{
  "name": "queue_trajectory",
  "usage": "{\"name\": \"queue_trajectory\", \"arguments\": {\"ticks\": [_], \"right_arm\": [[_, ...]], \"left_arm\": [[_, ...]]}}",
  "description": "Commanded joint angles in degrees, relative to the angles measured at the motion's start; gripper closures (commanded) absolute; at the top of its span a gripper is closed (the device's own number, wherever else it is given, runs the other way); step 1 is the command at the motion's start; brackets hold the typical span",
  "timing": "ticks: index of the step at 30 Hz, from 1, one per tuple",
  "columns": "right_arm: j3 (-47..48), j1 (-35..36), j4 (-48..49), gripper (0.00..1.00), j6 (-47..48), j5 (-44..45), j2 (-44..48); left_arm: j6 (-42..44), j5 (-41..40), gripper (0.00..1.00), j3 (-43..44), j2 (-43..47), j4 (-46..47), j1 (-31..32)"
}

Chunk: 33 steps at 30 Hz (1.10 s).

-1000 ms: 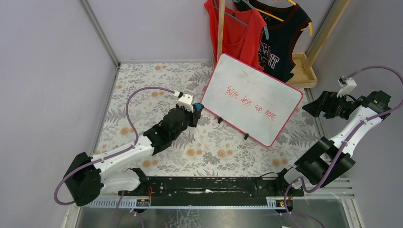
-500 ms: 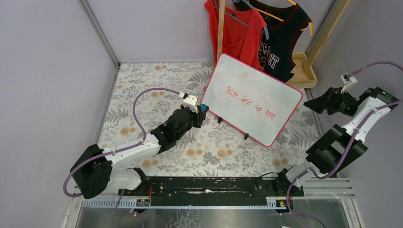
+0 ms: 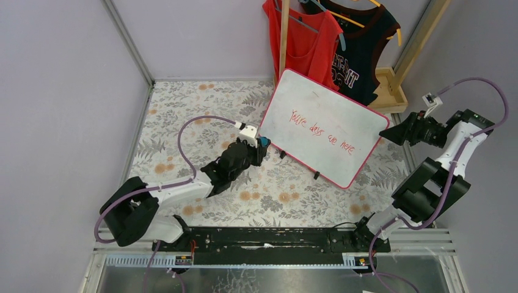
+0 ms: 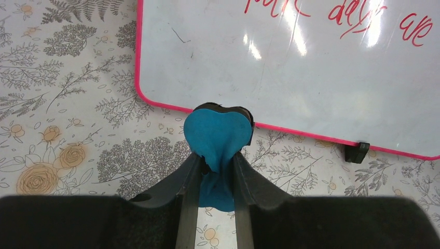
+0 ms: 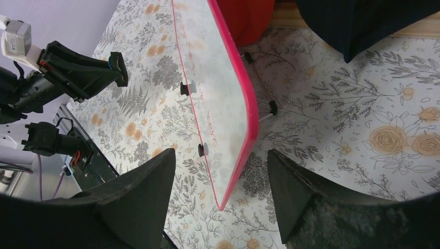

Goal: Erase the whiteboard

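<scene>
The whiteboard [image 3: 324,125] with a pink-red frame, black feet and red handwriting stands tilted on the flowered table. It fills the top of the left wrist view [image 4: 290,67] and shows edge-on in the right wrist view [image 5: 228,78]. My left gripper [image 3: 261,146] is shut on the blue bone-shaped eraser [image 4: 218,137] and holds it just off the board's lower left edge. My right gripper [image 3: 391,135] is open, its jaws on either side of the board's right corner [image 5: 241,171], not touching it.
A red top [image 3: 302,43] and a black top [image 3: 360,49] hang on a wooden rack [image 3: 391,88] behind the board. Purple walls close in left, back and right. The black rail [image 3: 269,239] runs along the near edge.
My left gripper has carried the eraser a little right and nearer, along the board's lower left edge. My right gripper has swung left up to the board's right corner.
</scene>
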<state>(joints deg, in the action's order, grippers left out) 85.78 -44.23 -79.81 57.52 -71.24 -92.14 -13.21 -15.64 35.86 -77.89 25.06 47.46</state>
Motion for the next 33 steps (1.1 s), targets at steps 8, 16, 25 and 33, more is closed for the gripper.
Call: {"name": "queue_trajectory", "arguments": {"ticks": [8, 16, 25, 33], "right_arm": [[-8.0, 5.0, 24.0, 0.29, -20.0, 1.3, 4.6], [-8.2, 6.8, 26.7, 0.43, -22.7, 1.9, 3.3], [-9.1, 7.3, 27.7, 0.66, -23.5, 1.9, 3.3], [-9.8, 7.5, 27.6, 0.82, -23.2, 1.7, 3.6]], "left_arm": [[0.8, 0.4, 1.00, 1.6, -0.9, 6.2, -0.6], [0.8, 0.7, 1.00, 2.0, -2.0, 7.3, -0.6], [0.9, 1.6, 1.00, 4.5, -7.0, 9.7, -2.0], [1.6, 2.6, 1.00, 8.9, -12.0, 10.6, -2.6]]}}
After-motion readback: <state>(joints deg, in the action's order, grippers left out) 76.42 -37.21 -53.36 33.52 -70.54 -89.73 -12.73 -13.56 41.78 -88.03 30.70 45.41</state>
